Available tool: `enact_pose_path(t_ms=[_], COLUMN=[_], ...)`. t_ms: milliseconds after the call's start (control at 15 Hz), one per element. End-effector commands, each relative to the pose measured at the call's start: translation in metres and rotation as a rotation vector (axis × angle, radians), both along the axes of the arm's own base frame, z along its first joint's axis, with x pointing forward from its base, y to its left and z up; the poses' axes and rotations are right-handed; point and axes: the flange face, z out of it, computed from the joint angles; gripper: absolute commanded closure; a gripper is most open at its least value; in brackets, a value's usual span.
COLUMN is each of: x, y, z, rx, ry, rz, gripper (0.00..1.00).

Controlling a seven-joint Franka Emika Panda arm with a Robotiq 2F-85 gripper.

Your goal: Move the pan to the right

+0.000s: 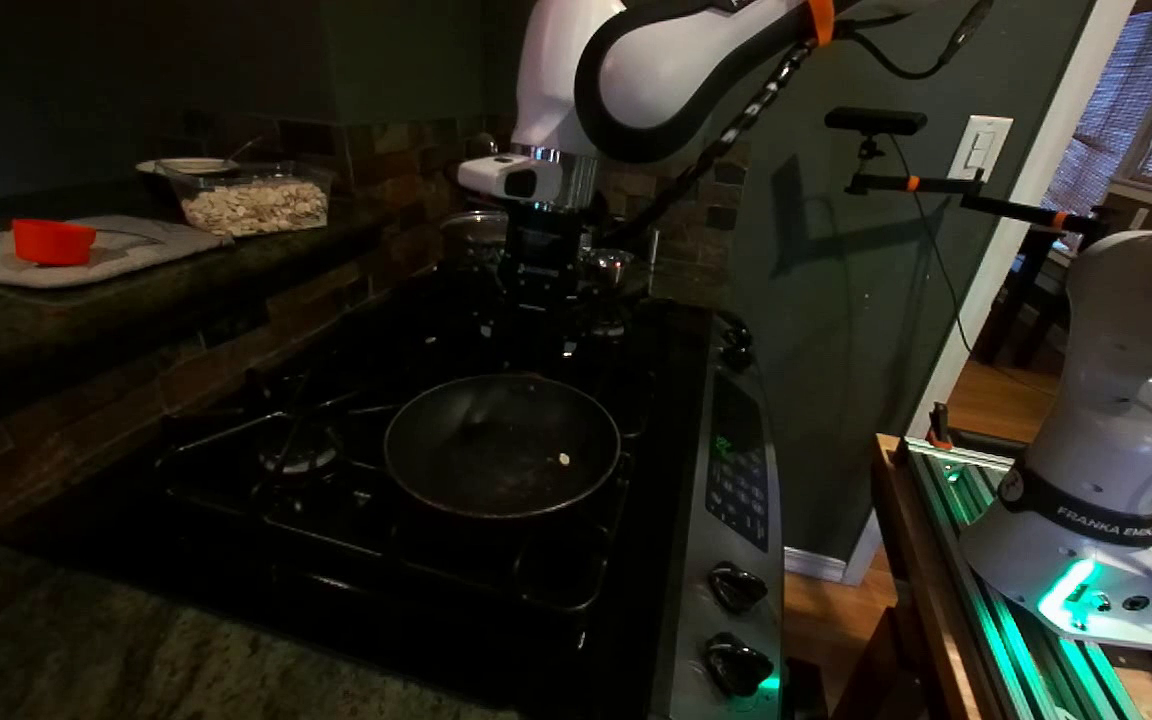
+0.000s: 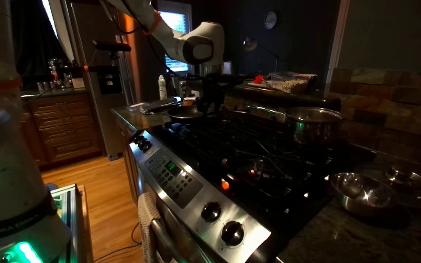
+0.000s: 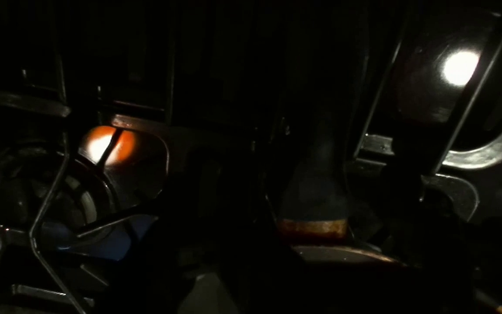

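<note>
In an exterior view, a dark mottled stone tabletop (image 1: 236, 650) is nearest, alongside the range's brushed-steel control panel (image 1: 684, 630), which is fitted with round black knobs (image 1: 736, 588) and a green digital display (image 1: 723, 445).

The wide, shallow, round frying pan of dark grey metal (image 1: 496, 440) is located over the black metal grate (image 1: 336, 545), open side up; its underside is hidden. A small pale fleck (image 1: 564, 459) lies inside it.

The black gripper (image 1: 527, 339) points downward just beyond the pan. Its jaws are in deep shadow; it cannot be determined whether they are set wide, narrow or holding the handle. In the wrist view, the dark grey pan handle (image 3: 316, 192) ends in a copper-coloured band (image 3: 314, 229) next to the pan's curved rim.

Opposite the control panel, a raised stone tabletop (image 1: 116, 300) carries an orange-red cup (image 1: 53, 243) on a grey cloth (image 1: 166, 255), and a clear plastic container (image 1: 286, 173) of pale flakes (image 1: 254, 207).

A large shiny steel pot (image 2: 311, 128) occupies the range end away from the pan. Past that end, a round shiny steel bowl (image 2: 364, 197) stands beside a knobbed glass lid (image 2: 404, 179).

Background: a white light switch (image 1: 983, 150) on a grey wall (image 1: 836, 400).
</note>
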Motion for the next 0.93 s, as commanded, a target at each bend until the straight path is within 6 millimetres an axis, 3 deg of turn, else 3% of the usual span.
enact_pose_path(t_ms=[0, 133, 333, 400, 533, 800, 867], x=[0.007, 0.008, 0.009, 0.008, 0.007, 0.002, 0.002], y=[-0.001, -0.001, -0.001, -0.001, -0.001, 0.001, 0.001], z=[-0.006, -0.008, -0.011, -0.011, -0.010, 0.000, -0.001], rx=[-0.015, -0.027, -0.046, -0.055, -0.072, -0.111, -0.128], ry=[-0.031, -0.037, -0.039, -0.039, -0.037, -0.029, -0.028], rz=[0.003, 0.008, 0.018, 0.022, 0.032, 0.044, 0.047], gripper=[0.24, 0.22, 0.30, 0.48, 0.57, 0.90, 0.91])
